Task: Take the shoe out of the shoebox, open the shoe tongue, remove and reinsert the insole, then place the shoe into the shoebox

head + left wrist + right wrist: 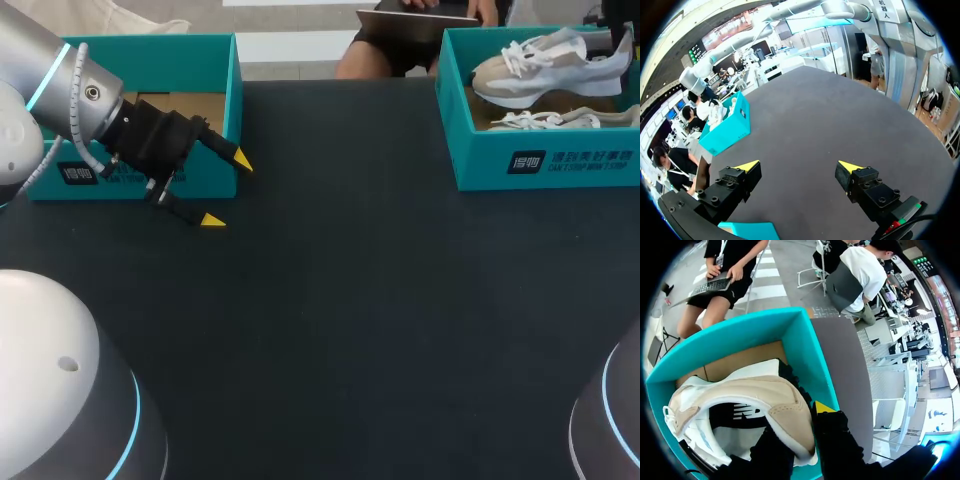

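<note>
site: robot lab station (test-bench look) | cue: black table (350, 300) with grey left arm (50, 85) and right arm (620, 420), blue light rings on both | cue: teal shoebox (480, 160) holding pale shoe (545, 65), second teal box (232, 90) at the opposite far corner

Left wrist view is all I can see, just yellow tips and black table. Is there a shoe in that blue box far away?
Observer: Yes. The shoebox holds two pale sneakers, one shoe beside the other sneaker.
Operator: Is my other arm near them?
Observer: The right gripper is inside that box, at the shoe's heel.
Operator: What's next to my left arm?
Observer: A second teal box sits close by the left gripper. What shows of its inside is bare cardboard.
</note>
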Robot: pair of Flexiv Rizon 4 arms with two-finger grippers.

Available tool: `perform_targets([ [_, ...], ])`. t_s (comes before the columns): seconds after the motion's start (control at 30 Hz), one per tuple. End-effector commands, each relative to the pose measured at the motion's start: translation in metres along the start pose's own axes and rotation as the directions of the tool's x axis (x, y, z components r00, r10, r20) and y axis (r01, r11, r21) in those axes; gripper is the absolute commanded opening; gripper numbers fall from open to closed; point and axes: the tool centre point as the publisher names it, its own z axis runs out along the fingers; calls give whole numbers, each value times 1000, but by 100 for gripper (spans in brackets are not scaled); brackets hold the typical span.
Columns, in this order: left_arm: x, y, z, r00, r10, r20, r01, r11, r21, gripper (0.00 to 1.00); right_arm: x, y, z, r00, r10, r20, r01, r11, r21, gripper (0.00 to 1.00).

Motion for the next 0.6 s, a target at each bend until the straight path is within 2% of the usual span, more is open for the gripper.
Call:
perform_targets([
  [0.03,0,0,0,1000,0,-2,0,1000,-2,100,7,11,13,1000,-11,-4,11,1000,19,0],
  [0.6,0,0,0,1000,0,-2,0,1000,-2,100,32,15,49,997,-39,-62,42,998,57,0],
])
